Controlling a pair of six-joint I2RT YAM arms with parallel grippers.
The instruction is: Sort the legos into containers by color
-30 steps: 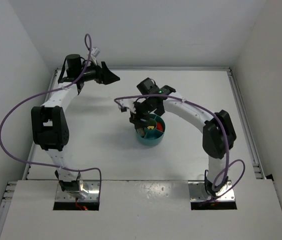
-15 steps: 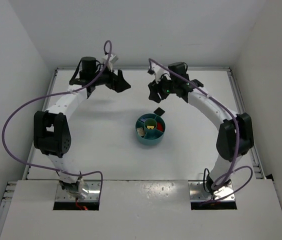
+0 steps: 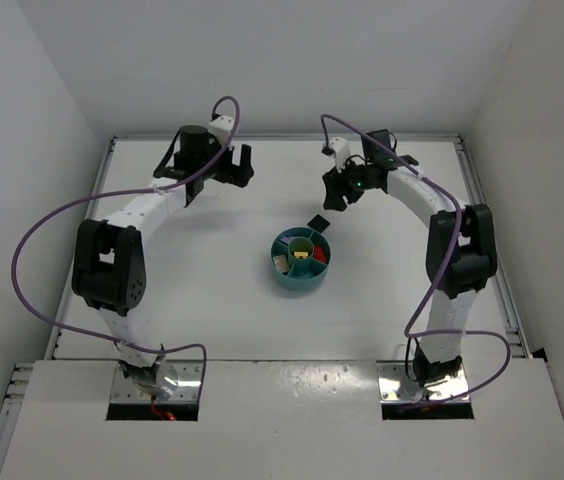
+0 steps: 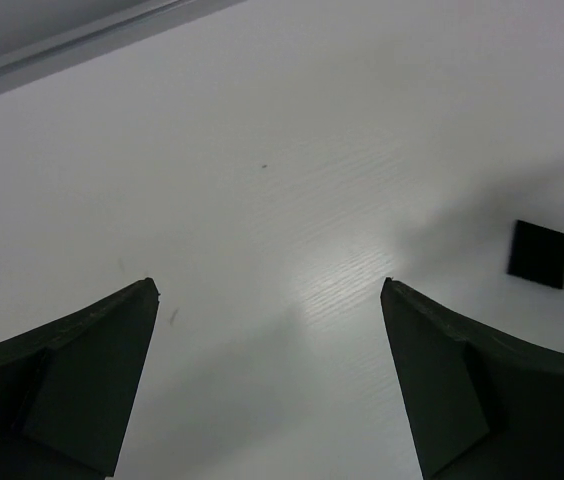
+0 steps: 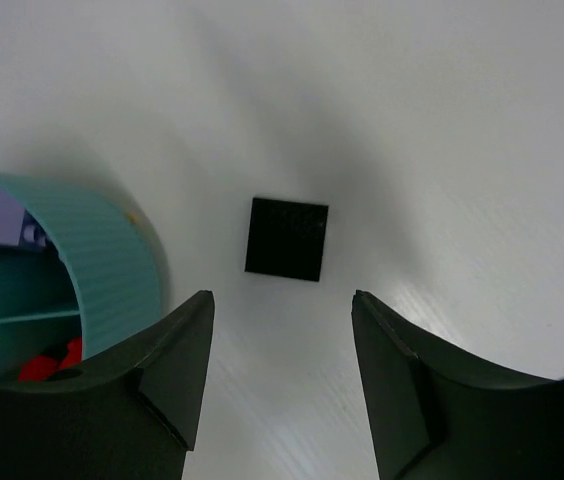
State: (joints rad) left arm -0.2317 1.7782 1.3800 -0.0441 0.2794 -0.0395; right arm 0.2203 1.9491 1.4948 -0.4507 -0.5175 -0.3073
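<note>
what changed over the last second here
The right gripper moved away from the teal dish and swung toward the far side. It now hangs open above the black lego, which lies on the table just beyond the dish. The left gripper turned near the far edge and is also open. The dish stayed where it was.

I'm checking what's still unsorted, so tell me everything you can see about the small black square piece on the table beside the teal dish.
The small black square plastic brick looks flat, matte and plain; no studs can be made out. It lies flat on the white table, just outside the round teal plastic dish, apart from its wall, touching nothing else. The right gripper hangs over it, jaws open to either side, not gripping it.
</note>
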